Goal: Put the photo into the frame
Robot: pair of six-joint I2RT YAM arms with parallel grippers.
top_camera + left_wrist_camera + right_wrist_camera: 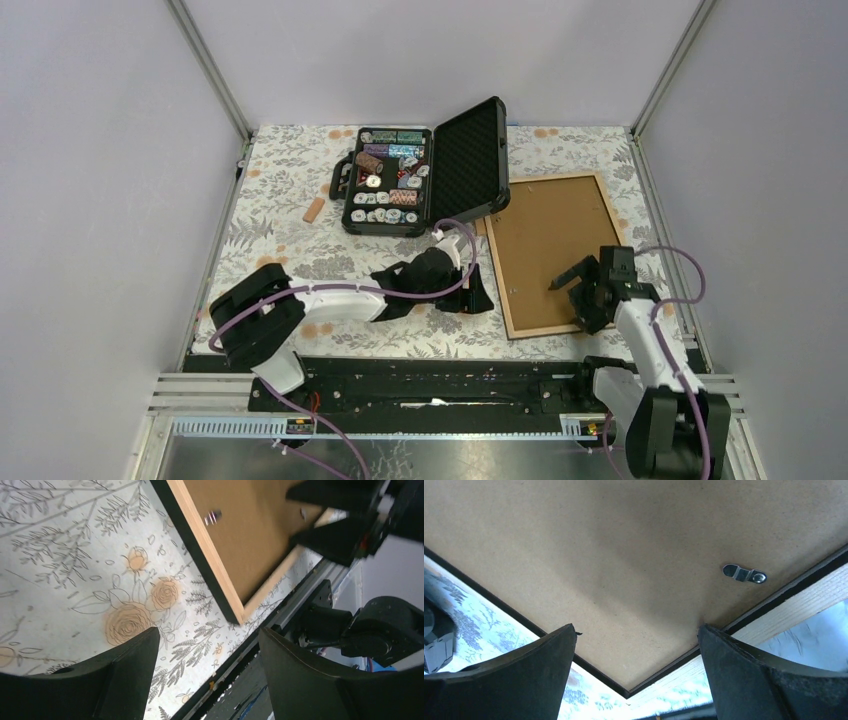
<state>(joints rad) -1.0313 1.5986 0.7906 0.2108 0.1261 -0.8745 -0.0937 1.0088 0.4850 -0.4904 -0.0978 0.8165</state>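
**Frame back-up on bench, both grippers open & empty**

Surroundings first. A black hard-shell case [470, 165] stood open at the far centre of the bench [290, 190]. Its foam-lined lid was raised and its tray was packed w/ round poker chips [385, 185] in mixed colours. The lid's near corner sat just beside the frame's far-left corner; touching or not, couldn't tell. A small tan oblong piece [314, 209] lay left of the case, well apart from the rest. The bench wore a white cloth printed w/ grey leaves & orange roses. Pale grey walls closed 3 sides, w/ aluminium posts in the far corners.

The large thin rectangular frame [597, 190] lay flat, back side up, right of centre & slightly skewed. It had a light wood rim, a black outer edge & a matte brown fibreboard backing board [624, 555] filling the opening. Small shiny metal turn clips [744, 573] sat on the board near the rim.

The left gripper [210, 680], w/ black fingers, was low over the cloth just left of the frame's near-left corner. Its fingers stood apart, nothing between them & nothing touched.

The right gripper [639, 680] was spread as wide as it goes & held nothing. It hovered close over the near part of the backing board, w/ a frame corner showing between its fingers. Contact w/ the board couldn't be told. Purple cables looped along both arms.
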